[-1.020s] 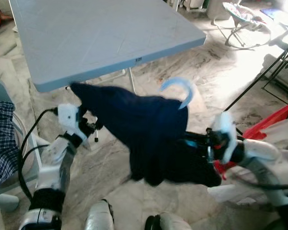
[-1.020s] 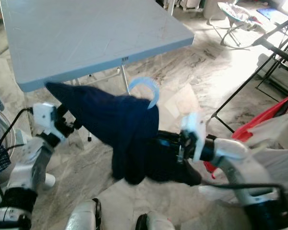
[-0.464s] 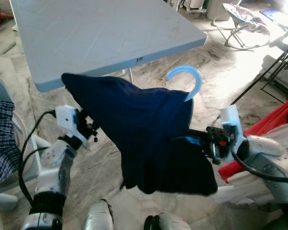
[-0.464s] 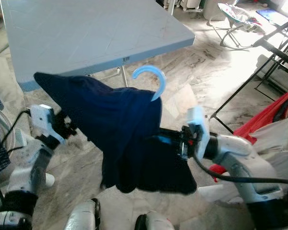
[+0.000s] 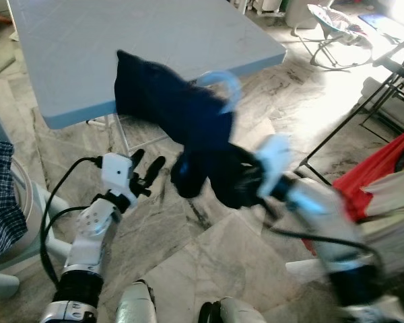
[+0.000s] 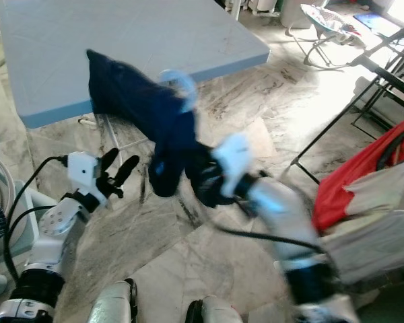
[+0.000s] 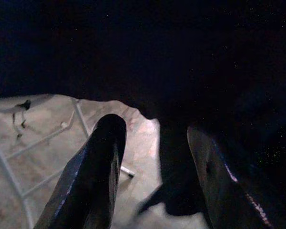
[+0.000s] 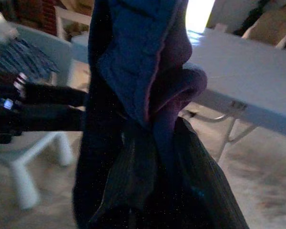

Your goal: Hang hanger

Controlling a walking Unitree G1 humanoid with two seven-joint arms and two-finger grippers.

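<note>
The dark navy garment point(image 5: 182, 114) hung on a light blue hanger point(image 5: 223, 84), raised in front of the near edge of the grey-blue folding table point(image 5: 87, 47). Only the hanger's curved hook showed above the cloth, and it was blurred. One end of the garment stuck up and out toward the robot's left, over the table edge, while the rest drooped in a bunch down to the right gripper point(image 5: 246, 182). That gripper was buried in the lower folds; in the right wrist view its fingers point(image 8: 200, 191) lay against the bunched cloth point(image 8: 133, 95), apparently closed on it, though the blur left the exact grip unclear. The right arm itself was smeared with motion.

The left gripper point(image 5: 147, 171) stood lower and to the left, just apart from the garment, its two black fingers point(image 7: 97, 167) spread and holding nothing; in the left wrist view the dark cloth hung just beyond them. Underneath lay a marbled stone floor point(image 5: 209, 249). A red cloth point(image 5: 377, 175) draped over a rack at the right, and a plaid cloth point(image 5: 0, 195) lay on a seat at the far left.
</note>
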